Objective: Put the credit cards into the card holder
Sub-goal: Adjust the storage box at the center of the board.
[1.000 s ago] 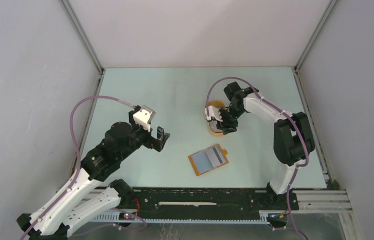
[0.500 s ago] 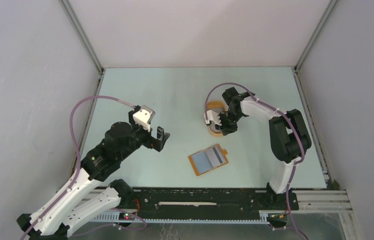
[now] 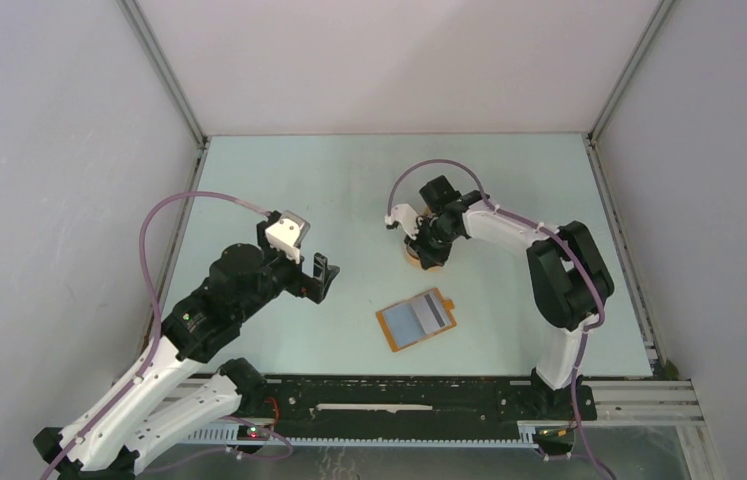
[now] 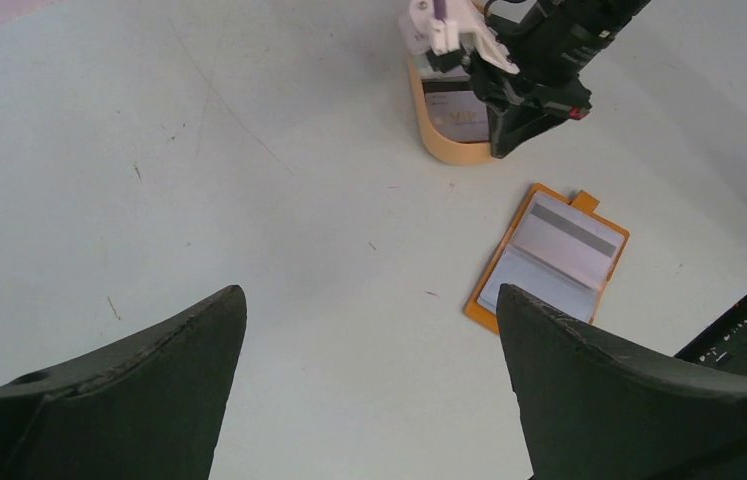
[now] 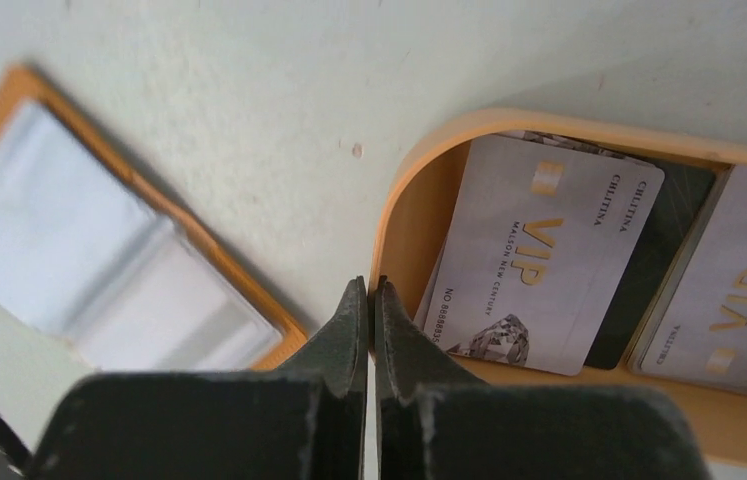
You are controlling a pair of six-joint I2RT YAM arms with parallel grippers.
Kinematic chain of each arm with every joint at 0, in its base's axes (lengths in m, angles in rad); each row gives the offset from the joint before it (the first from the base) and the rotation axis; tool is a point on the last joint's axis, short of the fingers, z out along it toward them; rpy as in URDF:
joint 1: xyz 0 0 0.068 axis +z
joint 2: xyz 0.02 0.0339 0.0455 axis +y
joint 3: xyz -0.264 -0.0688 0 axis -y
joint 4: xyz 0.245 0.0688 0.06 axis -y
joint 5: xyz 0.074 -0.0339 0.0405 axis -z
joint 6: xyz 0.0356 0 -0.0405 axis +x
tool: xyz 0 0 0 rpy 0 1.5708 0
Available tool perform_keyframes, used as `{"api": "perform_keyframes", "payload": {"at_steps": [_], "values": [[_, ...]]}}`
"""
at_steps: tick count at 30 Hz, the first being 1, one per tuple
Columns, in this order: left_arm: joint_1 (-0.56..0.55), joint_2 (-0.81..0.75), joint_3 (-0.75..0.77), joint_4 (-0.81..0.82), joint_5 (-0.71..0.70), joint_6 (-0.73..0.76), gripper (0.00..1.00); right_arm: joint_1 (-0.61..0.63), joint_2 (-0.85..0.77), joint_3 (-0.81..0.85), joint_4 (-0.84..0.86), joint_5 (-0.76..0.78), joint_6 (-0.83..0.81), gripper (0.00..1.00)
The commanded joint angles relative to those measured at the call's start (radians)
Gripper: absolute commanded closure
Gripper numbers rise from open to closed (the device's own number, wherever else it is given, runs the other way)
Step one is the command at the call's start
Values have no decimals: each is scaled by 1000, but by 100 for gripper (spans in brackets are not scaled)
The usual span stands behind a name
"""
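Where the right gripper (image 5: pixel 370 295) comes down, we see its two dark fingers pressed flat together, clenched on the thin rim of the orange tray. Their tips sit right at the outer curve of the orange tray (image 5: pixel 401 210). Just past the tips, inside the tray, lie the credit cards (image 5: pixel 534 265). A pale one with gold VIP lettering rests on a dark one, and a second pale one lies beside them to the right in the wrist view.

On the other side of the fingers, close to the tray but apart from it, the card holder (image 3: pixel 417 319) lies spread open and flat on the table (image 3: pixel 299 190). Its orange border frames pale inner panels, one with a grey band. We cannot tell whether a card sits in it.

Well apart, toward the left side of the table, the left gripper (image 3: pixel 324 277) hangs above the bare surface with its jaws spread wide, grasping nothing.
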Motion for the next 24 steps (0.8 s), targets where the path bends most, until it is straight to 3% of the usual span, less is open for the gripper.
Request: {"api": "perform_keyframes", "payload": {"at_steps": [1,6,10,16,20,24], "values": [[10,-11,-25,19,7,4,0,24,28,65,104,72,482,98],[12,-12,-27,17,-8,4,0,104,75,107,164,190,693,91],[14,-10,-28,17,-15,5,0,169,133,154,161,234,767,81],[17,-11,-28,16,-22,5,0,186,156,201,131,166,746,70],[17,-11,-27,17,-15,5,0,188,82,213,104,119,649,56],[19,-13,-26,17,-9,5,0,188,1,226,67,106,558,53]]}}
